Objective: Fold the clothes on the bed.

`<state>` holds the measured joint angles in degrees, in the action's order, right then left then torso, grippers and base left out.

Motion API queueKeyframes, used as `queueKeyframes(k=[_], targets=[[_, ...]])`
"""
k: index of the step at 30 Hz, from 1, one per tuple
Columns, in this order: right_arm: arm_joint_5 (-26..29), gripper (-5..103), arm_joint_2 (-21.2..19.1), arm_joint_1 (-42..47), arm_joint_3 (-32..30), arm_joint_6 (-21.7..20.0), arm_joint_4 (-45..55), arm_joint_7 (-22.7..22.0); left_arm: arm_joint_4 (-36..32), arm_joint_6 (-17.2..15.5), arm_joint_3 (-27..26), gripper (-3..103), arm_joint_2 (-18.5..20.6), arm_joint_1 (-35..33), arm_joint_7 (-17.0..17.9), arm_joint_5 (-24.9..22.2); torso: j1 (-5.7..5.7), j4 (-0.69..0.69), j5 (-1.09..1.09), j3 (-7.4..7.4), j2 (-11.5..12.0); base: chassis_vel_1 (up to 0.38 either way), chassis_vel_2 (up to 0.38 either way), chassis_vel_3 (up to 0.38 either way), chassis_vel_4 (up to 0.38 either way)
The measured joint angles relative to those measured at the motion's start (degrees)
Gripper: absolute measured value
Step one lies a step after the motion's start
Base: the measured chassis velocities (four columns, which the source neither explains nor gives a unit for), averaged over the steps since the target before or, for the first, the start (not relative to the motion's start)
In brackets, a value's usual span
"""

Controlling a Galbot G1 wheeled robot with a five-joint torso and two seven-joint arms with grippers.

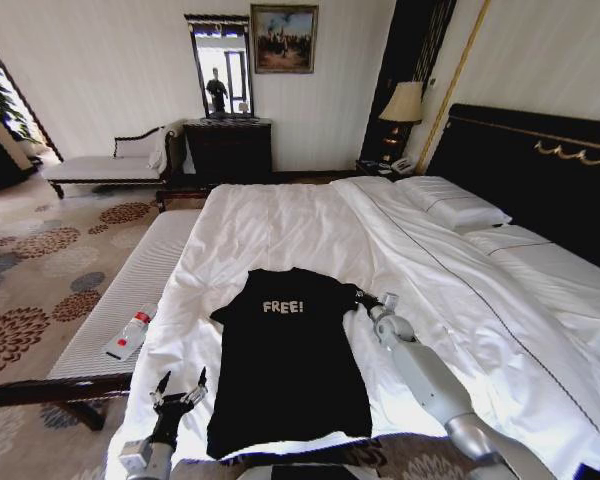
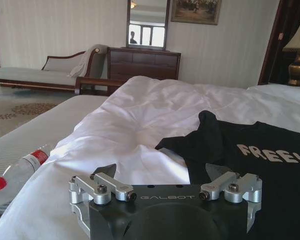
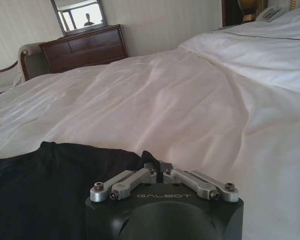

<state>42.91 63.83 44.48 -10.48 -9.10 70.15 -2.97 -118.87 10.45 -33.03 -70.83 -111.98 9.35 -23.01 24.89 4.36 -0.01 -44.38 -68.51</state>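
Head view: the black T-shirt point(image 1: 288, 365) is spread on the bed point(image 1: 280, 225); its sleeve is apparently pinched by the closed right gripper point(image 1: 360, 298), while the left gripper point(image 1: 178, 392) is held spread wide, empty.

The head view looks down along the bed point(image 1: 280, 220); both wrist views sit low, close over its duvet, sharing the black T-shirt point(image 2: 260, 165).
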Motion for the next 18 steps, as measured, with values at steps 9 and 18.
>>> queueKeyframes(k=[9,18], targets=[[-3.92,1,3.57,1.31,4.77,-0.55,4.57,-0.04,-0.81,0.0,-1.02,100,-0.12,-0.98,-0.04,-0.2,0.0,-0.02,0.0,0.0,0.0,0.0,0.0,0.0,0.0],[-6.97,1,7.54,-2.06,7.8,0.85,-1.24,0.1,-1.12,0.55,-2.83,100,-0.51,-3.05,-0.73,-0.88,0.0,0.0,0.0,0.0,0.0,0.0,0.0,0.0,0.0]])
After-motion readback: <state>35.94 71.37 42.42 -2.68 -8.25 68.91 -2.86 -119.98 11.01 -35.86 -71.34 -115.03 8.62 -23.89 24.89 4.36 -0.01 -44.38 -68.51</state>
